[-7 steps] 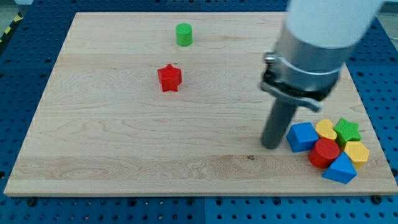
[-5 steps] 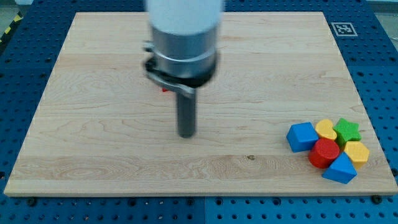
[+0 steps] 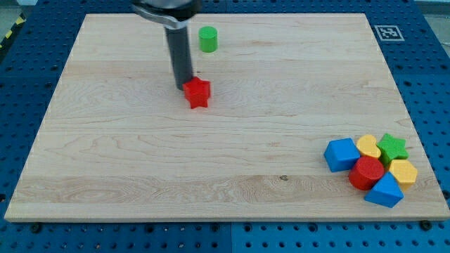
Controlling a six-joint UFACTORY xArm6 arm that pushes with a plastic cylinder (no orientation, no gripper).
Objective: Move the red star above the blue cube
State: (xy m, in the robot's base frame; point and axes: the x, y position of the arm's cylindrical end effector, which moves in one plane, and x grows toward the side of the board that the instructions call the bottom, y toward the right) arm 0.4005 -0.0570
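Pushing task at an early stage. The arm carries no jaws, only a dark rod, so there is no jaw state to report. My tip [image 3: 183, 87] rests on the desk [image 3: 126, 161] at the upper-left edge of the red star [image 3: 199, 93], touching it or very nearly so. The red star lies in the upper-left-centre of the desk, well apart from the blue cube [image 3: 342, 154], which sits near the view's right edge at the left side of a tight cluster.

That cluster also holds a yellow block [image 3: 368, 146], a green star [image 3: 393, 147], a red cylinder [image 3: 367, 173], a second yellow block [image 3: 403, 172] and a blue wedge-shaped block [image 3: 384, 190]. A green cylinder [image 3: 207, 39] stands alone near the view's top, just right of the rod.

Judged progress: contact is set on the side suited to a push toward the view's right and slightly downward, yet nearly the whole traverse remains. The red star must cross most of the desk and stop in the bare area above the blue cube without disturbing the cluster.
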